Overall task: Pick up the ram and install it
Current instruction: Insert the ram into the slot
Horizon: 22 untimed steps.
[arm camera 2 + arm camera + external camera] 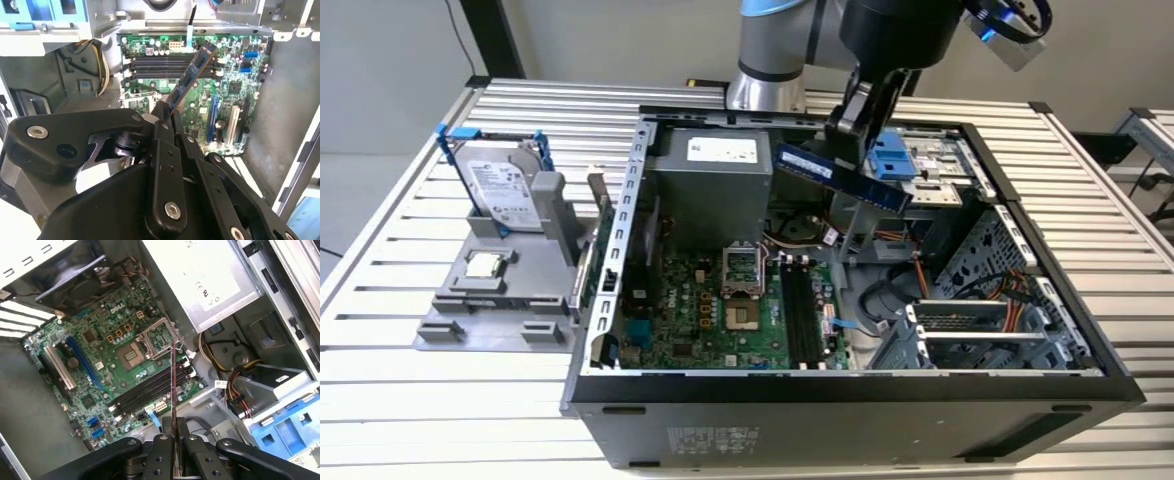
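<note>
In the exterior view, the gripper (pixel 854 130) hangs over the far part of the open computer case (pixel 854 395), its fingers clamped on the ram (pixel 841 175). The stick is tilted in the air, clear of the motherboard (pixel 707 310). At the exterior view's left, well apart, a hard drive (pixel 500 190) stands on a grey holder.

In the second wrist view, the fingers (pixel 162 125) pinch the ram (pixel 192 75) near its middle, which slants above the black memory slots (pixel 170 62).

In the first wrist view, the ram (pixel 173 390) shows edge-on, a thin line rising from the gripper (pixel 175 440) across the memory slots (pixel 145 392), near the processor socket (pixel 130 356).
</note>
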Each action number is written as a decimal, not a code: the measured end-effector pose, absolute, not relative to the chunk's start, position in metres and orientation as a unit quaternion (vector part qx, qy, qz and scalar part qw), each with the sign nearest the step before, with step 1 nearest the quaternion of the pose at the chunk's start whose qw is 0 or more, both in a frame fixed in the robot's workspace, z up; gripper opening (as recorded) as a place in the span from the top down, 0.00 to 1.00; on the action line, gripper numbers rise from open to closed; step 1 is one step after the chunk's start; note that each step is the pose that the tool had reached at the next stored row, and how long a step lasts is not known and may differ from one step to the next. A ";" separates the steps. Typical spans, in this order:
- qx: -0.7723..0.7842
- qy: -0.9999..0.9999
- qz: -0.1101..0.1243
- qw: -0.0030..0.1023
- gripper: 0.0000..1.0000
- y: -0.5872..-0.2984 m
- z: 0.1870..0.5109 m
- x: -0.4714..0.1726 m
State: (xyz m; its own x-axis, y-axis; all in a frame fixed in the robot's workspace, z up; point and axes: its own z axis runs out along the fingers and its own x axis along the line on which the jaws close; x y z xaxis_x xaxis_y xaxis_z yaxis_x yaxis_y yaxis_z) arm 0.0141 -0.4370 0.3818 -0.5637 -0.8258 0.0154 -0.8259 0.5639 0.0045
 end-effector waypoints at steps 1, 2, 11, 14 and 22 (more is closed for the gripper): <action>0.460 -0.888 0.002 0.008 1.00 -0.437 0.382 0.014; 0.454 -0.891 0.002 0.008 1.00 -0.437 0.382 0.014; 0.396 -0.918 0.001 0.008 1.00 -0.437 0.382 0.014; 0.376 -0.927 0.001 0.008 1.00 -0.437 0.382 0.014; 0.322 -0.947 0.000 0.008 1.00 -0.437 0.382 0.014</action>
State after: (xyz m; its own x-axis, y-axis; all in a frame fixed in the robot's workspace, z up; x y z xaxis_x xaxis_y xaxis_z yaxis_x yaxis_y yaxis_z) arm 0.0141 -0.4370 0.3818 -0.7923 -0.6099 0.0154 -0.6099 0.7924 0.0045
